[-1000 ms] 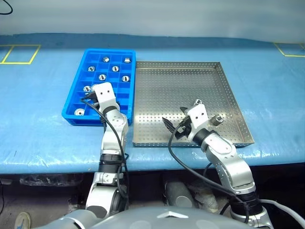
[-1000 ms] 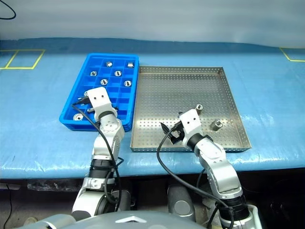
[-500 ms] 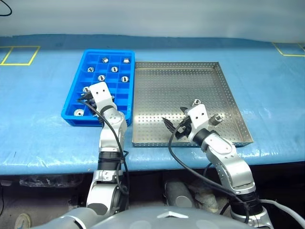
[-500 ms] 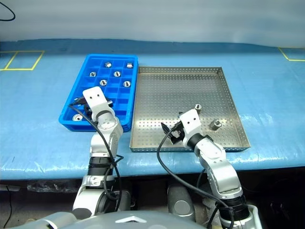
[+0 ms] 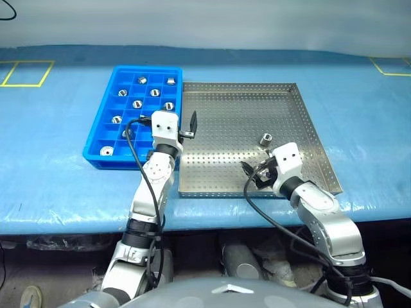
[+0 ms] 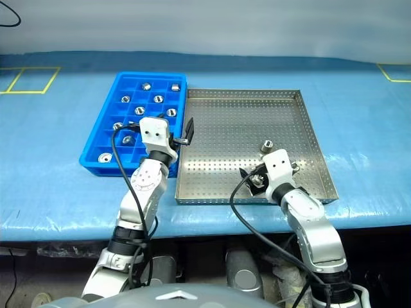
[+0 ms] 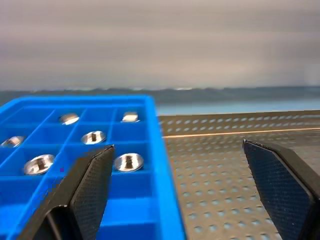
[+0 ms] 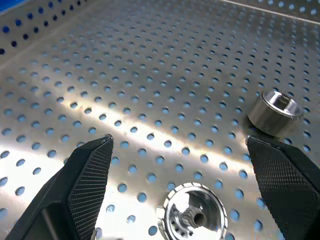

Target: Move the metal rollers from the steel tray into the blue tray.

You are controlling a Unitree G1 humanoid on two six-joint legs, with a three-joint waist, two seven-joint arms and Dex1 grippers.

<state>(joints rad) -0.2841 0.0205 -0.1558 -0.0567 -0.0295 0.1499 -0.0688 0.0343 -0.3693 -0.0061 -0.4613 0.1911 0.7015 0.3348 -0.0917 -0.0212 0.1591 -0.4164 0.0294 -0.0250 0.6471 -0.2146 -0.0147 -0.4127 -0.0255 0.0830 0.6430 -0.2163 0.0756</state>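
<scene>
My head cameras looked forward and down over the steel tray [image 5: 244, 138] and blue tray [image 5: 103, 122], sharing nearly the whole scene. My left wrist camera faced low across both trays; the right sat close above the perforated floor.

A long surface [image 5: 58, 173] stood across the view, covered with a blue sheet that was a little wrinkled. Yellow tape squares [image 5: 27, 72] were marked on it at the far left and far right corners. Behind it was a plain grey wall [image 5: 205, 22]. Under the front edge it was dark, with some unclear objects on the floor.
</scene>
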